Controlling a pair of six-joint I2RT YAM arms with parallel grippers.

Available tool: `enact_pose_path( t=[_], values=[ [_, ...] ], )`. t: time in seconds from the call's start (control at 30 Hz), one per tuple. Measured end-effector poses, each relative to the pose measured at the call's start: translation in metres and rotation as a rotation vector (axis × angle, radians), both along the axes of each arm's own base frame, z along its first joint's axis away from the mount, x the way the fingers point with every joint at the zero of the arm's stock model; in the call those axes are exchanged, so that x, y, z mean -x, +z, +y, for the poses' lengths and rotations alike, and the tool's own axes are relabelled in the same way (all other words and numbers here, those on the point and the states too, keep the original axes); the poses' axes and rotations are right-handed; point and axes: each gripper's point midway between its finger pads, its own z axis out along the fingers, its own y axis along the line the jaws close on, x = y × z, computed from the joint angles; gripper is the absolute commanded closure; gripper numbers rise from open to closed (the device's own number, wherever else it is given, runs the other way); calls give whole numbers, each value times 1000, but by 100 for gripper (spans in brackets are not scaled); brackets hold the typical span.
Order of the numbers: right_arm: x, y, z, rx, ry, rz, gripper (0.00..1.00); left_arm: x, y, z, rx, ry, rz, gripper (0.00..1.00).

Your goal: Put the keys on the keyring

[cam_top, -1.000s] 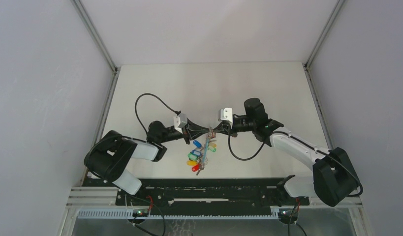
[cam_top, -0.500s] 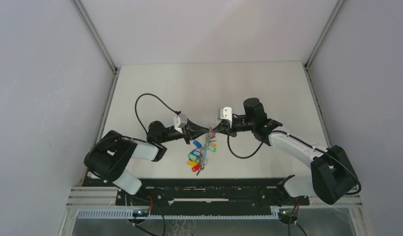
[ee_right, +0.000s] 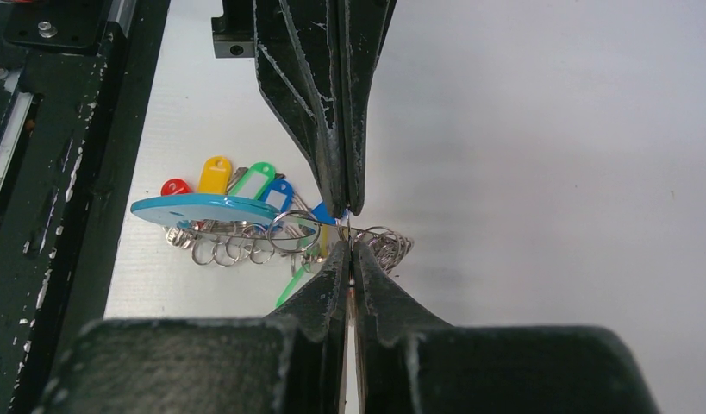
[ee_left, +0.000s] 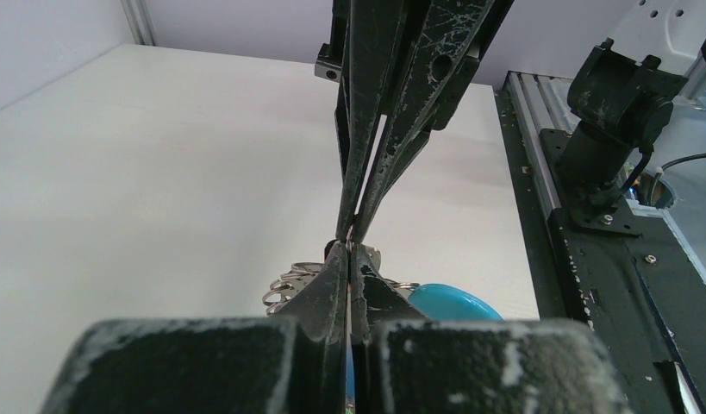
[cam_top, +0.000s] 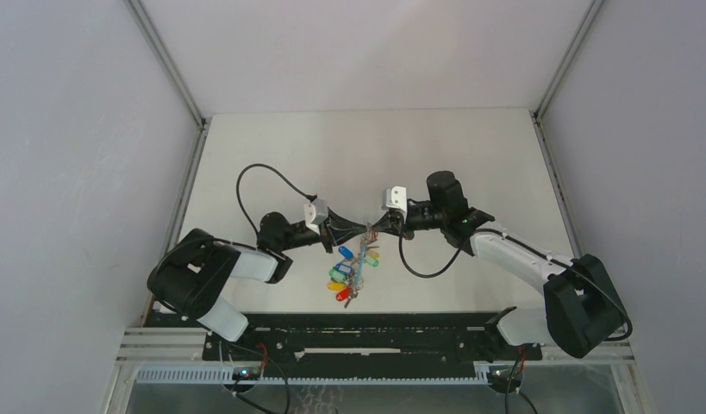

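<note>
Keys [ee_right: 259,183] — red, yellow, green, blue

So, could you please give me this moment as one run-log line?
left gripper: shut | right gripper: shut, tips meeting left's | keyring: at the tips, grip unclear | keys: clustered beside it

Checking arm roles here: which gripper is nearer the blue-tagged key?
Left. The left gripper stretches right alongside the blue-tagged key; the right gripper meets it tip to tip, beyond the key.
</note>
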Motion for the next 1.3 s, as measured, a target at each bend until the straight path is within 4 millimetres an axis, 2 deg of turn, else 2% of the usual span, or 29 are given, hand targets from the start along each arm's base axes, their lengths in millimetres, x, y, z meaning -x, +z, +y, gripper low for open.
enact_pose_path(
  t=[0.37,1.3],
  values=[
    [1,-5,-2,15,-6,21,100,0,0,0,0,0,-1,100],
    [3,-3,-1,-1,0,44,100,0,0,0,0,-1,-1,100]
  ],
)
